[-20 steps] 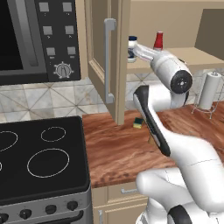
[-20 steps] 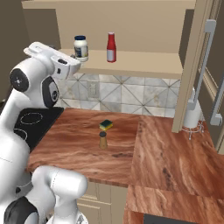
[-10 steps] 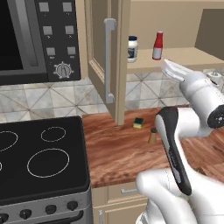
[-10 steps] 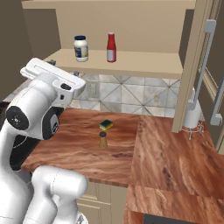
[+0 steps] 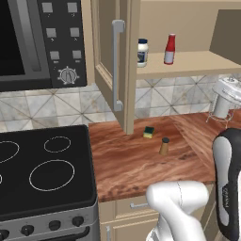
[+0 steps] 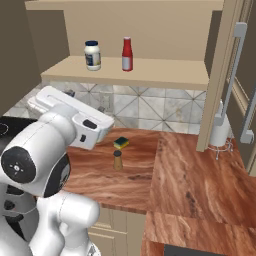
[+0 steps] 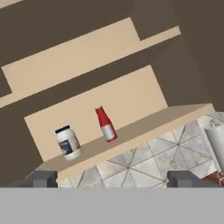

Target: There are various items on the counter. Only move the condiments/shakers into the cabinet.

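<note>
Hand view shows the two dark fingertips [image 7: 43,178] standing far apart at the bottom, with nothing between them, so the gripper [image 7: 113,179] is released and carries nothing.

As landmark I take the sponge [image 6: 120,143], the green-and-yellow block on the counter [image 6: 195,175]. The small tan-brown shaker [image 6: 117,160] stands upright on the wood just in front of the sponge, close to it but not touching. It is the one condiment not yet moved. I judge it light and stiff, with a hard smooth wall that may slip a little. It is narrow and rather tall, so a push from one finger can tip it. The best hold is probably across the brown body, under the dark top, with both fingers meeting it at the same time.

Behind the sponge and high above it is the cabinet [image 5: 113,70], its door open. On its shelf [image 6: 165,75] the white jar [image 6: 92,55] and the red squeeze bottle [image 6: 127,54] stand upright, near each other but apart. To the right of the bottle the shelf is bare, enough for the shaker, I think.
</note>
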